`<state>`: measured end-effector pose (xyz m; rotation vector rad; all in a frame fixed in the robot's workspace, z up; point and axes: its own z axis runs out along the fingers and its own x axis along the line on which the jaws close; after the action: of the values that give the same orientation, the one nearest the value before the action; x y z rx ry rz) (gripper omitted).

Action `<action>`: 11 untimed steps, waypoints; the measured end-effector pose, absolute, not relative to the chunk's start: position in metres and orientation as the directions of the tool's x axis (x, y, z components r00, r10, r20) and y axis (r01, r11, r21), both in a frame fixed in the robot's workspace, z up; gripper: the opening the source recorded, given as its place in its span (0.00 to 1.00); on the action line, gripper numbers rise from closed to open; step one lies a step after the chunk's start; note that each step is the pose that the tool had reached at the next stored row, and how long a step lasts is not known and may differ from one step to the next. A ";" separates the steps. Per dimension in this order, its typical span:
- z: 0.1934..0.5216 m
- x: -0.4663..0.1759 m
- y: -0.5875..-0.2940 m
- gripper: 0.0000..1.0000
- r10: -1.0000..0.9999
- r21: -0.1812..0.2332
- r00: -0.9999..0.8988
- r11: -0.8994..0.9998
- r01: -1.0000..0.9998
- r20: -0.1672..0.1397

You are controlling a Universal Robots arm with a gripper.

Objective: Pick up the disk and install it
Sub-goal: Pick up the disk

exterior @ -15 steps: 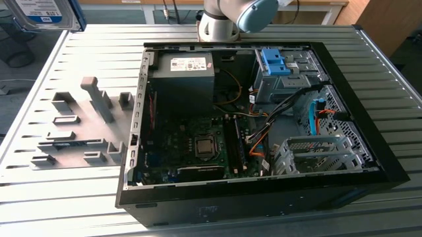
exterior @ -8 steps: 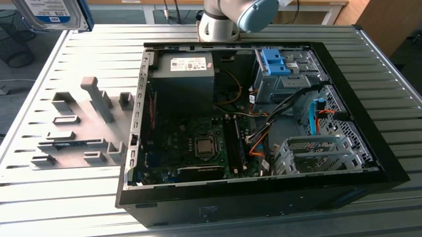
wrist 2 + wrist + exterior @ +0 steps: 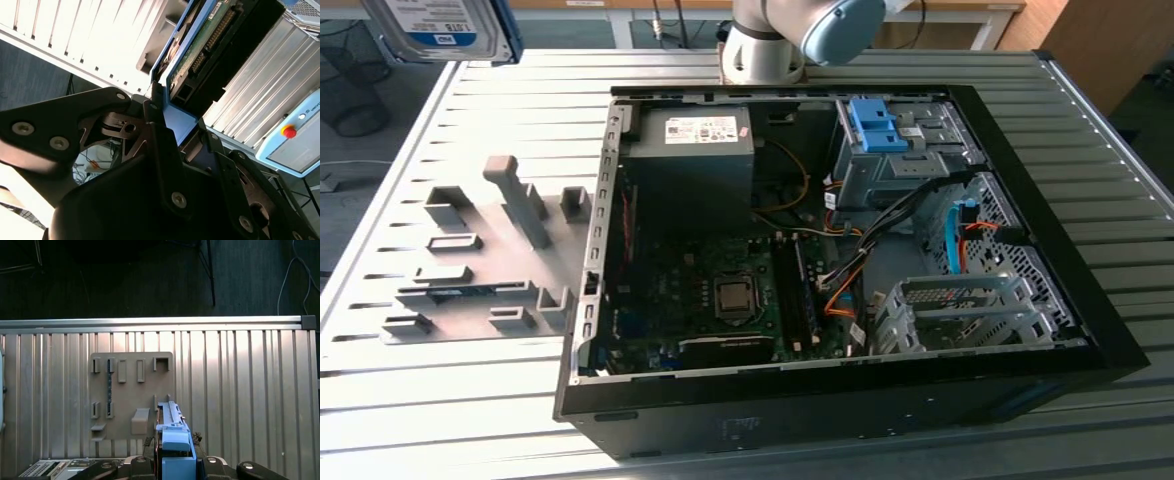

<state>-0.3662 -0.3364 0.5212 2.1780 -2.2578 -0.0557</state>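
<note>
step in hand, i'd say: carrying, w/ the install not yet done. the table (image 3: 1107,150) holds the open pc case (image 3: 720,420), and the arm (image 3: 781,40) stands at its far side. the disk (image 3: 440,25) hangs high in the air on the exterior view's left, well apart from the case, label side showing. in the first wrist view its blue rail (image 3: 175,440) sits edge-on above the grey fixture plate (image 3: 127,395). the jaws are clamped on the disk at its blue-railed end, and its circuit board (image 3: 200,45) faces the second wrist view.

to do it well, imo: grip firm & square so the disk can't twist. move slow, clear of the case rim, the cables (image 3: 907,205) & the black box (image 3: 687,165). rails go in line w/ the bay, no forcing. can't tell from here which bay.

count, big to small: 1 table, 1 pc case, 1 arm, 1 fixture plate, 1 black box w/ white sticker, 1 disk, 1 bare blue bracket (image 3: 871,125) inside the case.
</note>
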 end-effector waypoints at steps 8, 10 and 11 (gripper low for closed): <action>0.521 -0.354 -0.336 0.37 -0.999 0.028 -0.036 0.036 -0.999 -0.022; 0.521 -0.351 -0.336 0.37 -0.999 0.028 -0.036 0.036 -0.999 -0.022; 0.521 -0.349 -0.336 0.37 -0.999 0.028 -0.036 0.036 -0.999 -0.022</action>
<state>-0.3494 -0.3364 0.5211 2.1780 -2.2579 -0.0556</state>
